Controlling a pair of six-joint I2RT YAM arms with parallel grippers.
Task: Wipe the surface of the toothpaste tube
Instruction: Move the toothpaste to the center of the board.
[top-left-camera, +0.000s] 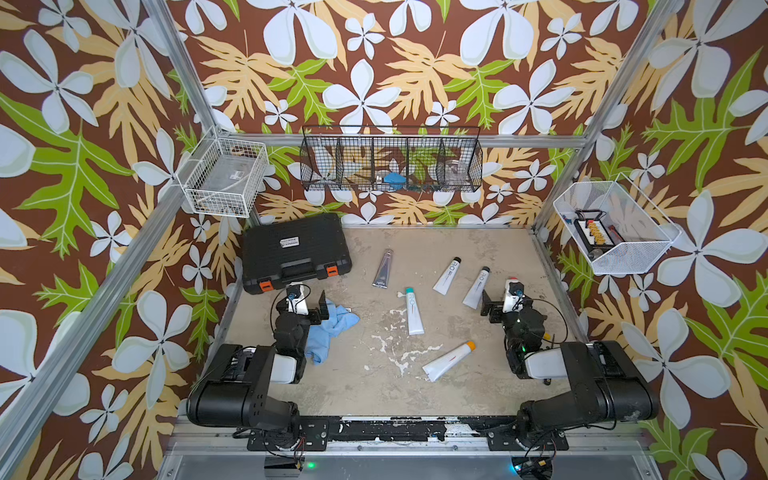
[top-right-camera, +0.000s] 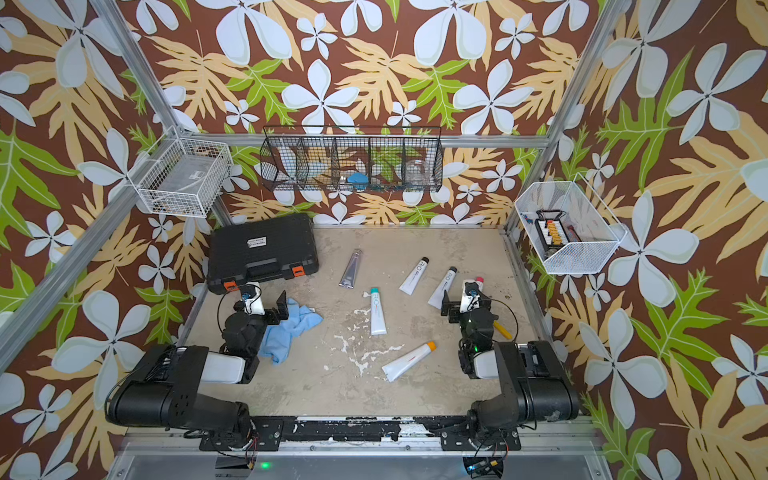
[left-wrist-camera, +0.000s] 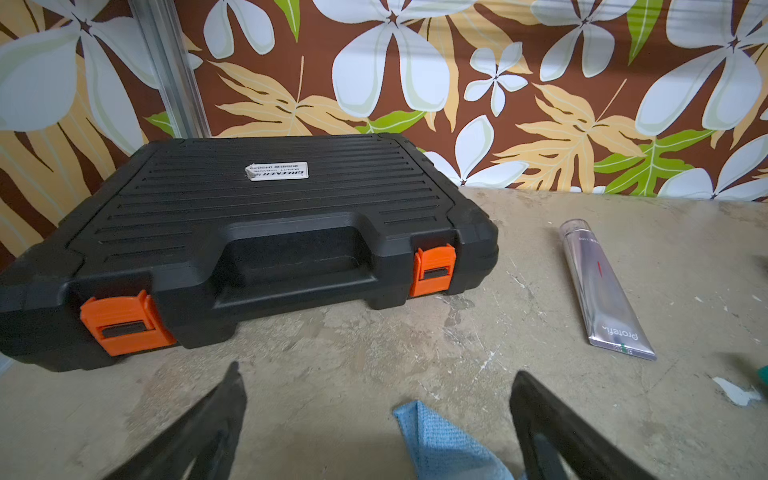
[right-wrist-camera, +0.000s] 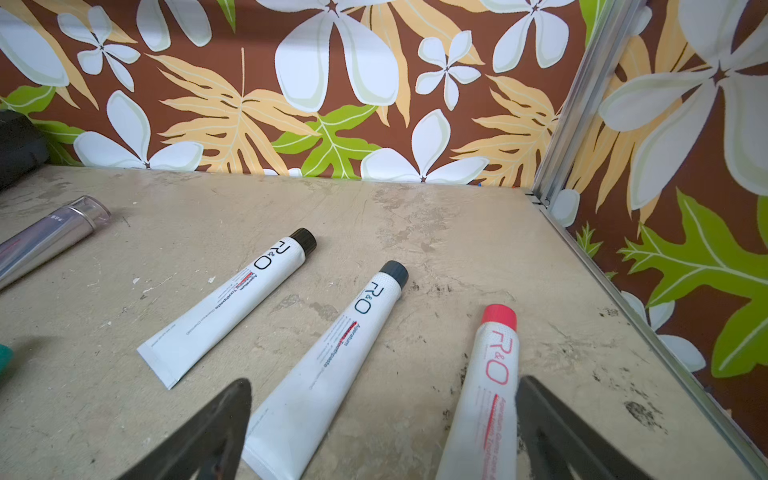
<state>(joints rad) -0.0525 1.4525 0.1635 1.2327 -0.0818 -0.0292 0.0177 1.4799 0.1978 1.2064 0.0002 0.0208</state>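
Teal-capped toothpaste tube (top-left-camera: 414, 311) lies flat mid-desk with its cap toward the back wall. A white smear sits just beside the cap. More white splatter (top-left-camera: 399, 357) marks the desk (top-left-camera: 415, 395) between this tube and an orange-capped tube (top-left-camera: 449, 361) nearer the arm bases.

Blue cloth (top-left-camera: 332, 328) is crumpled to the left of the tube, apart from it.

Left gripper (left-wrist-camera: 374, 374) is over the cloth, jaws spread wide and holding nothing. A cloth corner shows between them.

Right gripper (right-wrist-camera: 384, 384) also has its jaws released and empty, low over the tails of a grey-capped tube (right-wrist-camera: 345, 353) and a red-capped tube (right-wrist-camera: 490, 386).

Black-capped tube (top-left-camera: 446, 276) and silver tube (top-left-camera: 383, 269) lie farther back. Closed black tool case (top-left-camera: 296, 251) sits in the back left corner.
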